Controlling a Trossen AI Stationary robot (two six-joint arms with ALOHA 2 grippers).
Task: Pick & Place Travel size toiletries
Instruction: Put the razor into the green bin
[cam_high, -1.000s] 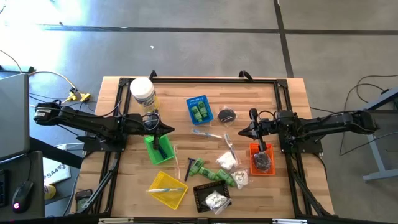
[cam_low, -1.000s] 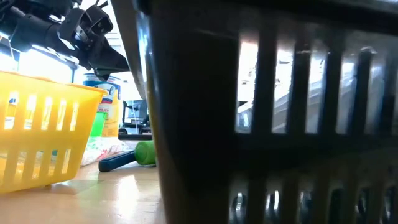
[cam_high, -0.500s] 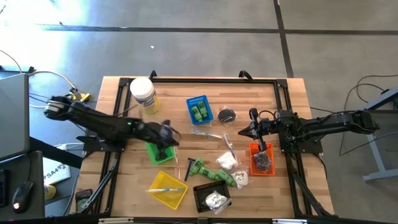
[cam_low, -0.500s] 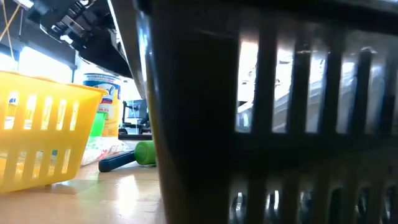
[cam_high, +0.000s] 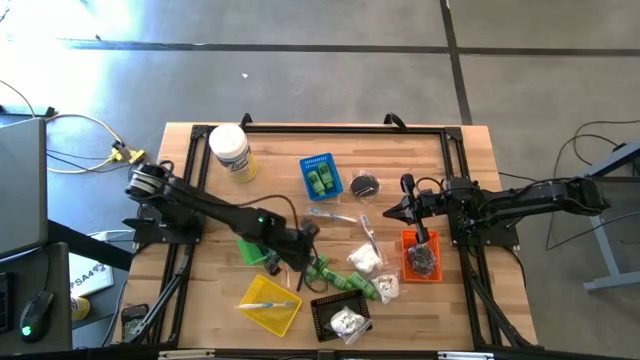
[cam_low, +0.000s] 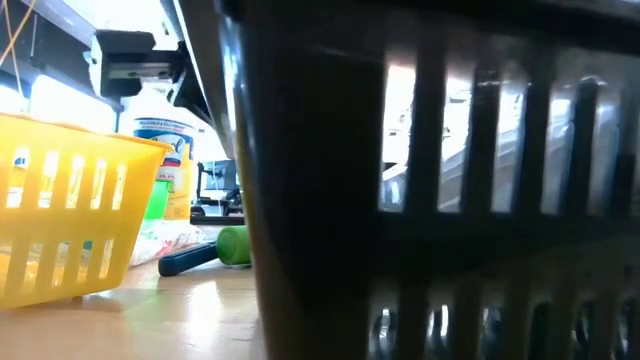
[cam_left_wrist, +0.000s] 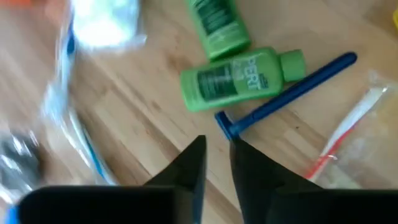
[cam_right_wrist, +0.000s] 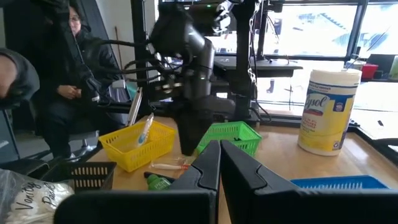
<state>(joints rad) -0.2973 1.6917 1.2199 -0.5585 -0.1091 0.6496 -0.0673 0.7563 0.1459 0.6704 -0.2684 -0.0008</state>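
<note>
My left gripper (cam_high: 305, 240) hangs over the middle of the table, fingers a narrow gap apart (cam_left_wrist: 217, 146). Just ahead of its fingertips lies the head of a blue razor (cam_left_wrist: 287, 87), beside two green bottles (cam_left_wrist: 239, 79) (cam_high: 320, 268). White packets (cam_high: 365, 258), thin sticks (cam_high: 335, 215) and a wrapped stick (cam_left_wrist: 348, 134) lie flat on the wood around them. A small black piece (cam_high: 364, 184) rests farther back. My right gripper (cam_high: 392, 212) waits shut at the table's right, above the orange basket (cam_high: 421, 255).
Mesh baskets stand around: blue (cam_high: 320, 175) with green bottles, green (cam_high: 250, 247), yellow (cam_high: 268, 303) with a stick, black (cam_high: 340, 318) with white packets. The black basket blocks most of the low view. A white jar (cam_high: 230, 150) stands far left. A person (cam_right_wrist: 68, 68) sits beyond the table.
My left arm has swung from above the green basket toward the table's right and near edge, and now hangs over the loose items in the middle. The right arm has kept still.
</note>
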